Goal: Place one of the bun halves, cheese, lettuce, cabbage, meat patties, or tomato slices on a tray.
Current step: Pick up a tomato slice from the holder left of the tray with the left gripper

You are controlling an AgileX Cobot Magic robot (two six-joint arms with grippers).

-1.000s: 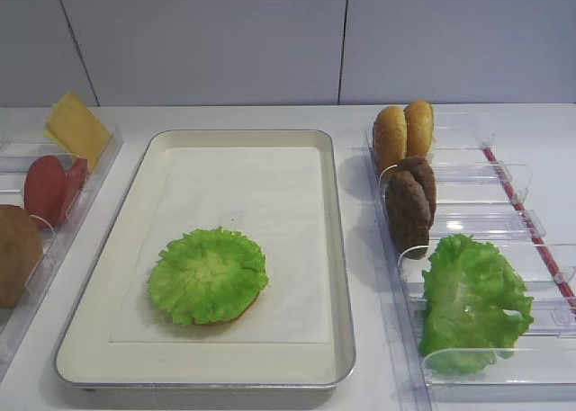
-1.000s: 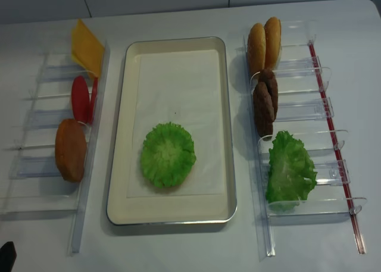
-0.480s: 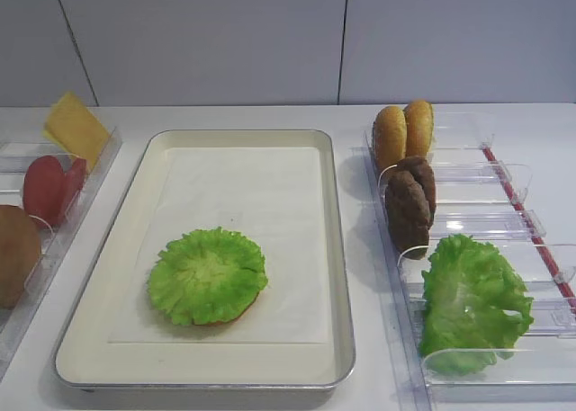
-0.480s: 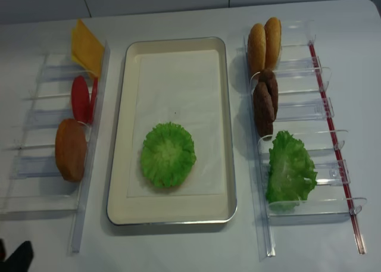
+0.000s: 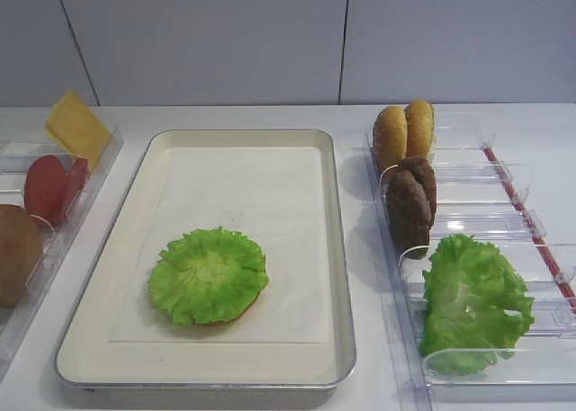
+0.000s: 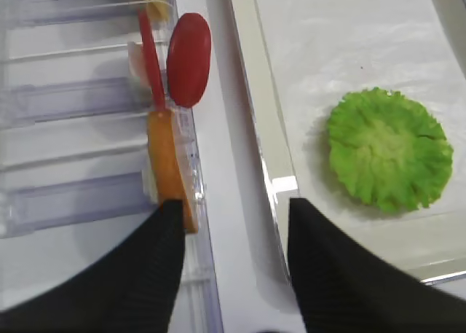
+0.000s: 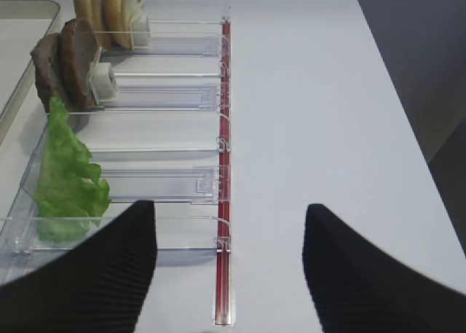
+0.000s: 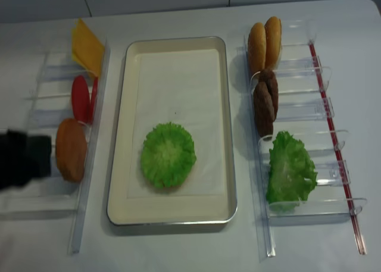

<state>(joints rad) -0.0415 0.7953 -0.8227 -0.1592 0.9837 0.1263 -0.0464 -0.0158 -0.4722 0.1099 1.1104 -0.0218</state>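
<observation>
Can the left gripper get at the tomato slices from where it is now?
Probably yes. The left gripper is open above the left rack, and the tomato slices stand upright just ahead. Only the orange patty sits nearer.

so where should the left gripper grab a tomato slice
Pinch the upper rim of the nearer tomato slice from above, one finger on each flat face. The slices stand on edge in the clear rack, so only the top edge is exposed. The left gripper is already open.
</observation>
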